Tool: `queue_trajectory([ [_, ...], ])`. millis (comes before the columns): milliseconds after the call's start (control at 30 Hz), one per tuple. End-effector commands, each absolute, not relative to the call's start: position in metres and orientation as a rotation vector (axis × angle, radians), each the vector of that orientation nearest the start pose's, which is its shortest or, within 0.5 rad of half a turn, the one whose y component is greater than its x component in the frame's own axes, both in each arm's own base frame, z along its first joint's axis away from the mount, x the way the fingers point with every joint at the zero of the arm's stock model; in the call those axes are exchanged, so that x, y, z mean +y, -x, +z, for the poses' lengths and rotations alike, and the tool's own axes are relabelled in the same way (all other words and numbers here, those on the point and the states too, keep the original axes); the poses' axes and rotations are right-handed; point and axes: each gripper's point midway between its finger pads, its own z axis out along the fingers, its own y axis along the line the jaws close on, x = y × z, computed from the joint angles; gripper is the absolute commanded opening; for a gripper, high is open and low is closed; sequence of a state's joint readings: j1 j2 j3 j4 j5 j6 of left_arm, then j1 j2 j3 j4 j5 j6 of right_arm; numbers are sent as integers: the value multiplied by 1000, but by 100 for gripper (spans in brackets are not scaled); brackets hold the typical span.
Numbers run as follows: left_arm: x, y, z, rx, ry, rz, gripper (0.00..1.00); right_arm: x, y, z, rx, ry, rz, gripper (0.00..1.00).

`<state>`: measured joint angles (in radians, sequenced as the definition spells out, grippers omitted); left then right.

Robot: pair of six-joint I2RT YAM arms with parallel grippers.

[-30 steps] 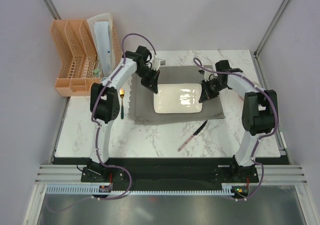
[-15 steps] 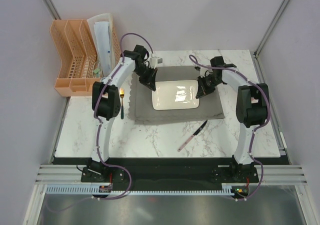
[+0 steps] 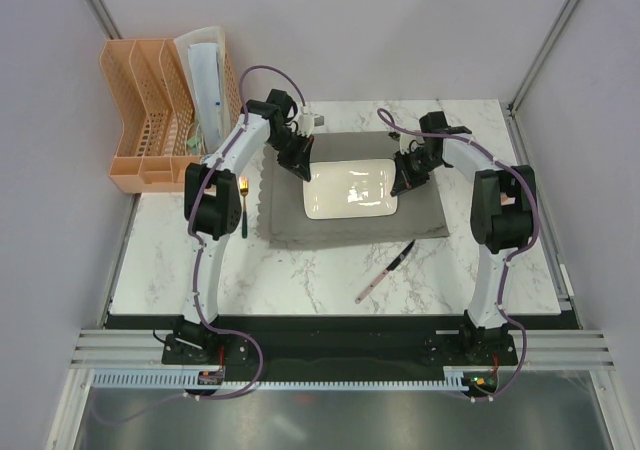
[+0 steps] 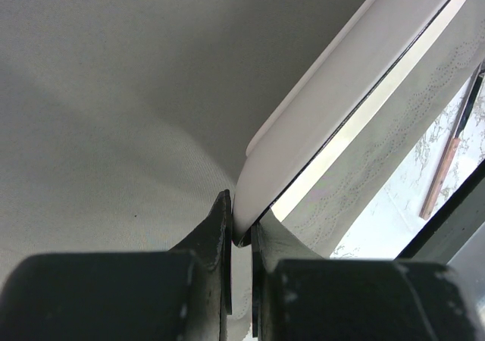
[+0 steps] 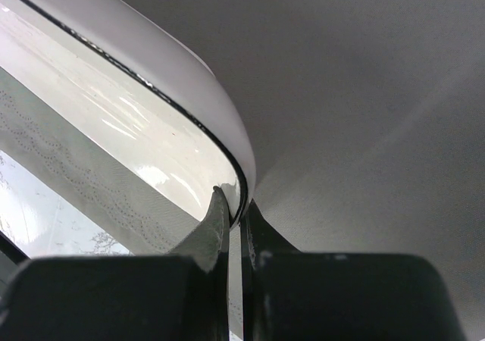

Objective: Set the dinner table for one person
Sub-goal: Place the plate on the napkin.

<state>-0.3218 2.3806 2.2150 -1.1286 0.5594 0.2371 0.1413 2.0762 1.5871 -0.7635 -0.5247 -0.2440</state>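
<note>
Overhead, the white plate [image 3: 352, 190] sits over the middle of the grey placemat [image 3: 350, 232]. The placemat lies on the far half of the marble surface [image 3: 290, 270], which stretches from the arms' bases to the back wall and carries all the tableware. From up there the left arm [image 3: 240, 145] reaches the plate's far left corner and the right arm [image 3: 480, 170] its right end, but the jaws are too small to read. The wrist cameras show them close up. The left jaws are clenched on the plate's thin rim, with a finger [image 4: 218, 235] on either side of it. The right jaws pinch a rounded corner the same way, fingers [image 5: 216, 220] nearly together. Whether the plate rests on the placemat or hangs just above it I cannot tell. Only the top view shows the fork [image 3: 243, 208] just left of the placemat and the orange rack [image 3: 150, 120] beside the surface's far left corner. The knife [image 3: 385, 270], on bare marble by the placemat's near edge, also appears as a sliver at the right of the left wrist view.
</note>
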Motion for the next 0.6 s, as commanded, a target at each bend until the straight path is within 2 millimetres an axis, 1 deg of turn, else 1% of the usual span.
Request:
queue_trajectory([
  [0,-251,-443,99,2542,-925,-856,2,154,-422,54,2558,778,664,0],
  [100,-249,-444,95,2548,-933,-841,2,153,-423,49,2573,767,662,0],
  [200,-247,-447,86,2562,-937,-820,2,155,-426,44,2573,764,662,0],
  [300,-246,-449,81,2570,-943,-808,2,154,-428,41,2577,759,657,0],
  [333,-246,-449,75,2580,-942,-806,2,154,-429,40,2574,759,654,0],
  [400,-246,-450,73,2581,-942,-809,2,154,-430,35,2584,756,653,0],
  [567,-246,-452,61,2593,-945,-804,2,154,-433,20,2606,752,657,0],
])
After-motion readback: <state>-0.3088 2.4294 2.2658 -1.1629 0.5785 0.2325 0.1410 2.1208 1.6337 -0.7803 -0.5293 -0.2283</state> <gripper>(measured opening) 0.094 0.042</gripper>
